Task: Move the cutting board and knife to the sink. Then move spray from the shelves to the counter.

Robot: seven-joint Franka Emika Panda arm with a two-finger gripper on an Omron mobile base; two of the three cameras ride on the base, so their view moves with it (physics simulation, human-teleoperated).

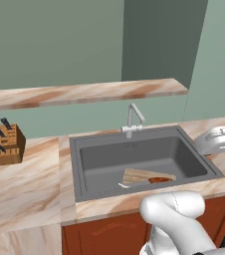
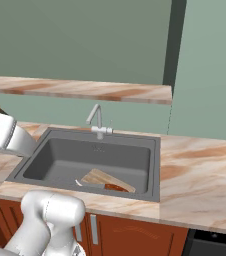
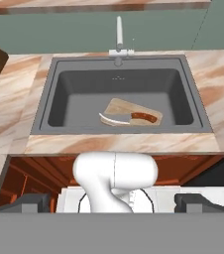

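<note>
fingers: my two dark finger tips (image 3: 112, 202) sit wide apart at the bottom of the hand view, spread as far as they go, with nothing between them and nothing held.
sink: a grey matte metal basin (image 1: 97, 172) (image 2: 50, 162) (image 3: 69, 94), rectangular with rounded inner corners, sunk into the table.
cutting board: a flat light-brown wooden board (image 1: 140, 175) (image 2: 99, 177) (image 3: 120, 110) with visible grain lies on the sink floor toward the near wall, turned at an angle to the basin's sides.
knife: its short curved silver blade and reddish-brown wooden handle (image 1: 157, 180) (image 2: 114, 187) (image 3: 143, 117) lie on the board's near edge; the blade tip (image 3: 106, 120) reaches past the board over the grey floor.
faucet: a slim pale metal spout (image 1: 133, 119) (image 2: 97, 121) (image 3: 119, 34) stands upright at the middle of the sink's far rim.
table: a beige marble-patterned slab (image 1: 25, 184) (image 2: 200, 175) (image 3: 15, 104) with tan-orange veining and a thin pale edge surrounds the basin.
shelf: a long flat plank (image 1: 84, 93) (image 2: 85, 90) with the same marbled look runs along the green wall above the faucet.
knife block: a chunky light wooden block (image 1: 9, 144) with dark handles sticking out stands on the table well left of the sink.
cabinets: reddish-brown panelled fronts (image 1: 104, 231) (image 2: 135, 237) sit under the table edge.
</note>
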